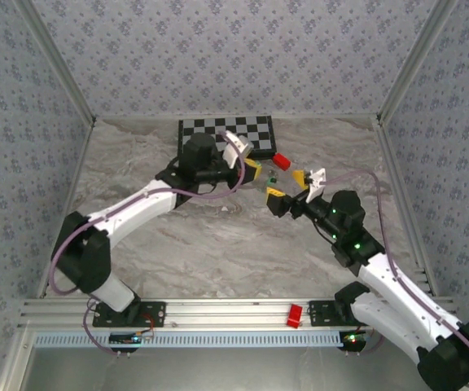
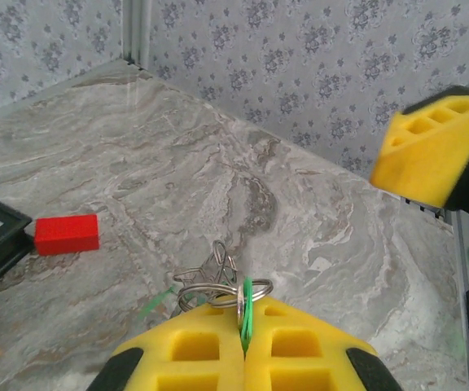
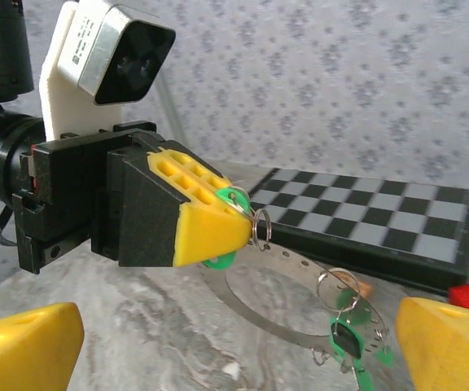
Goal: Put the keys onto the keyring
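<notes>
Looking down from the top external view, you find the left gripper (image 1: 252, 171) stretched out over the middle of the marble table (image 1: 218, 244), just in front of the checkerboard (image 1: 226, 133). The right gripper (image 1: 288, 186) faces it from just beside. A green speck of key (image 1: 273, 177) sits between the two, and a red block (image 1: 281, 159) lies just behind them.

Turn to the left wrist view. Your left gripper (image 2: 244, 326) has its yellow pads pressed together, pinching the flat green head of a key (image 2: 247, 314) edge-on. A tangle of small silvery wire rings (image 2: 216, 281) sticks out just past the tips. One yellow finger of the right gripper (image 2: 434, 147) hangs at the upper right.

From the right wrist view, the left gripper (image 3: 226, 224) comes in level from the left, with the green key head (image 3: 218, 261) clamped at the pad tips. A small wire ring (image 3: 260, 228) dangles from it. The keyring (image 3: 300, 265), a thin pale grey hoop with tiny holes along its band, slopes down to the right from there. You cannot tell whether its low side touches the marble. A second key (image 3: 346, 340) with a green head hangs at that lower end. Your right gripper (image 3: 234, 350) has its fingers spread wide at the two bottom corners, holding nothing.
</notes>
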You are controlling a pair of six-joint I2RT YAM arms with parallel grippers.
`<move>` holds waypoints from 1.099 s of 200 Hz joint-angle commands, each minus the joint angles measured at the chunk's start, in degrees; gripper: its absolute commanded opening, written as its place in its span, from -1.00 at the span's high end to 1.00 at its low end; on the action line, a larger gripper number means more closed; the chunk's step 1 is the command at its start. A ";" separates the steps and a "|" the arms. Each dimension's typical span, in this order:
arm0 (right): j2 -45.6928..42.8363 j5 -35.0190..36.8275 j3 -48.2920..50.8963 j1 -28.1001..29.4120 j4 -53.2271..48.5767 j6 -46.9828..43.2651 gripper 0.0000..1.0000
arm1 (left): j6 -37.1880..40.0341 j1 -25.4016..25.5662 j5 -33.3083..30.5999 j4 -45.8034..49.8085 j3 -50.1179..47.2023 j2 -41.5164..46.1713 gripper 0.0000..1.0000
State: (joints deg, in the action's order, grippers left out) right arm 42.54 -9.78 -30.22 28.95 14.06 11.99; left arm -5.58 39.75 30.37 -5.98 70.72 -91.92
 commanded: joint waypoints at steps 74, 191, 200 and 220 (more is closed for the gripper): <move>-9.26 9.87 6.68 -3.13 -2.64 2.51 -0.99 | -1.90 1.64 3.08 3.00 17.63 -18.11 1.00; -5.11 8.63 6.40 -4.62 0.39 3.66 -0.99 | 1.02 3.94 -0.36 3.33 -1.31 -10.31 1.00; -4.89 8.59 6.63 -4.72 0.69 3.71 -0.99 | 0.90 4.05 -0.62 3.55 -2.48 -9.92 1.00; -3.95 8.53 6.66 -4.86 1.29 3.93 -0.99 | 1.06 4.73 -2.05 3.71 -5.34 -8.52 1.00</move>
State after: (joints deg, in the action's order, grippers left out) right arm 37.85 -1.26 -24.03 24.60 12.88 14.81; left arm -5.39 43.68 29.95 -2.59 67.96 -104.12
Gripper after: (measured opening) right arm 0.994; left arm 0.046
